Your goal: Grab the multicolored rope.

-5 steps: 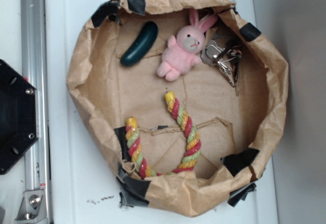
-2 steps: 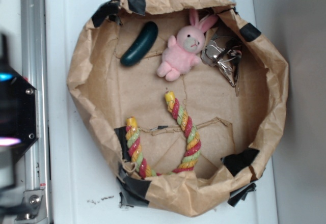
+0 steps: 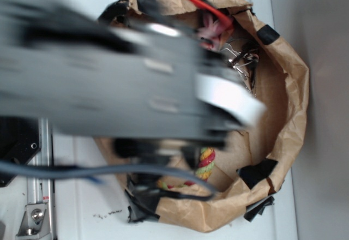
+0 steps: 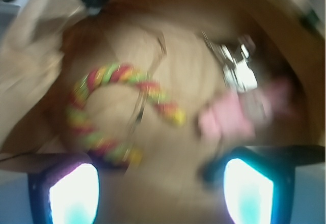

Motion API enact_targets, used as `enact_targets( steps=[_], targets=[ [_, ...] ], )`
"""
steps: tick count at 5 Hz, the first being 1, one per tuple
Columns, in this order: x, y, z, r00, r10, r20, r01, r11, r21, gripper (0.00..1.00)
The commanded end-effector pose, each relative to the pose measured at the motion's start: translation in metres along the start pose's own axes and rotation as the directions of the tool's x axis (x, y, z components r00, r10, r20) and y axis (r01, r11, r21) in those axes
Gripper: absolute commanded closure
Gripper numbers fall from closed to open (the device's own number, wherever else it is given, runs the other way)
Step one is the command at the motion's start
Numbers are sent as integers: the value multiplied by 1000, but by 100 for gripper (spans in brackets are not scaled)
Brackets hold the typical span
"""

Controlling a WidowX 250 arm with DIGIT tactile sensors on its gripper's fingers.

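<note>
Currently the gripper (image 4: 162, 193) is open and empty: in the wrist view its two glowing fingers (image 4: 74, 193) stand wide apart at the bottom edge, with bare paper between them. It hangs above the floor of the brown paper basket (image 3: 292, 109), touching nothing.

From the gripper, the multicolored rope (image 4: 109, 114) lies ahead and to the left, nearer the left finger than the right. The rope is bent into a horseshoe, so it has no single long axis: two roughly parallel legs joined by a curve on the left. One yellow-capped end points toward the pink bunny (image 4: 229, 114); the other lies just ahead of the left finger. In the exterior view the blurred arm hides most of the basket, and only a short section of rope (image 3: 205, 162) shows near the basket's near wall.

Judgement: the coming move needs a shift left, then a descent with the jaws set across one leg.

Shiny metal clips (image 4: 237, 68) lie far right. No writing or brand is legible; both views are motion-blurred.
</note>
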State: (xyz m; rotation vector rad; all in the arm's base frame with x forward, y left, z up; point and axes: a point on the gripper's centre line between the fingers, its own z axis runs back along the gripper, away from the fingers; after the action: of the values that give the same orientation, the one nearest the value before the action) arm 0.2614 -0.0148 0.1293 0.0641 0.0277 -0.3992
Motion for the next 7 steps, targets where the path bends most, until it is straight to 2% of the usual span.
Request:
enact_targets(
  steps=[1, 2, 3, 4, 5, 6, 7],
  targets=[
    [44, 11, -55, 972, -236, 22, 235, 972, 26, 0],
    [31, -11, -72, 916, -401, 35, 401, 916, -9, 0],
    [11, -29, -77, 850, -525, 47, 521, 850, 70, 0],
    [16, -26, -85, 859, -511, 19, 509, 859, 59, 0],
    [30, -20, -103, 881, -469, -64, 470, 883, 6, 0],
    [39, -17, -116, 917, -371, -146, 379, 925, 32, 0],
    [39, -14, -116, 953, -272, -130, 284, 955, 84, 100]
  ],
)
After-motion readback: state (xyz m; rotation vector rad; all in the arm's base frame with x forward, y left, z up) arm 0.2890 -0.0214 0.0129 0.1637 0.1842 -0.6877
